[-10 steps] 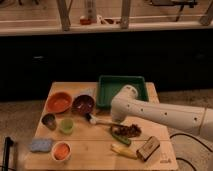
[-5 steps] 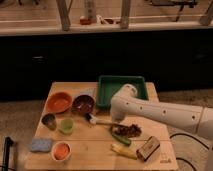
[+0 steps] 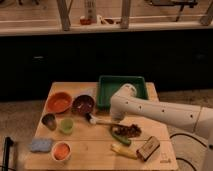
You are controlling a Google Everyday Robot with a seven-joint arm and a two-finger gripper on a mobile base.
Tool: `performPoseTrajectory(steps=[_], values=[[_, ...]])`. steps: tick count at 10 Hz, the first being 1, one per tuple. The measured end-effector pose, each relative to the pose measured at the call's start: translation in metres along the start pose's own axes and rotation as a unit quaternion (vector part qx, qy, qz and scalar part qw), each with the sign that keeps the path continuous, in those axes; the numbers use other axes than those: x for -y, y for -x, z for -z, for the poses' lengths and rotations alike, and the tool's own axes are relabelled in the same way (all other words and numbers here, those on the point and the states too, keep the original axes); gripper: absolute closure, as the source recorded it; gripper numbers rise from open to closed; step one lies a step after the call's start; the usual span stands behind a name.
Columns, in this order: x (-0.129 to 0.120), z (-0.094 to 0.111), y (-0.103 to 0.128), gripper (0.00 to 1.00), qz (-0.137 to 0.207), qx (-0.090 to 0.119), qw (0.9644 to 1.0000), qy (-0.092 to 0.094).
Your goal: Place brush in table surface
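Note:
The brush [image 3: 101, 120] is seen against the light wooden table surface [image 3: 95, 150], just right of centre. Its dark bristle head points left, near the maroon bowl [image 3: 83, 104], and its white handle runs right toward my gripper [image 3: 116, 117]. The gripper is at the end of my white arm [image 3: 160, 112], which reaches in from the right, and it sits at the handle's right end. I cannot tell whether the brush rests on the wood or is held.
A green tray [image 3: 121, 90] stands at the back. An orange bowl [image 3: 59, 102], grey cup [image 3: 49, 121], green cup [image 3: 66, 125], blue sponge [image 3: 41, 145] and orange-filled cup [image 3: 61, 151] are on the left. A green chili [image 3: 120, 139], brown clutter [image 3: 128, 131] and a brown box [image 3: 148, 148] lie at the front right.

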Motion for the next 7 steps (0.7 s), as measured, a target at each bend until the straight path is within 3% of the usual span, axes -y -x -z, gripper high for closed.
performPoseTrajectory(steps=[7], values=[[0.0011,-0.0048,-0.0007,0.2,0.004,0.0,1.0,0.007]])
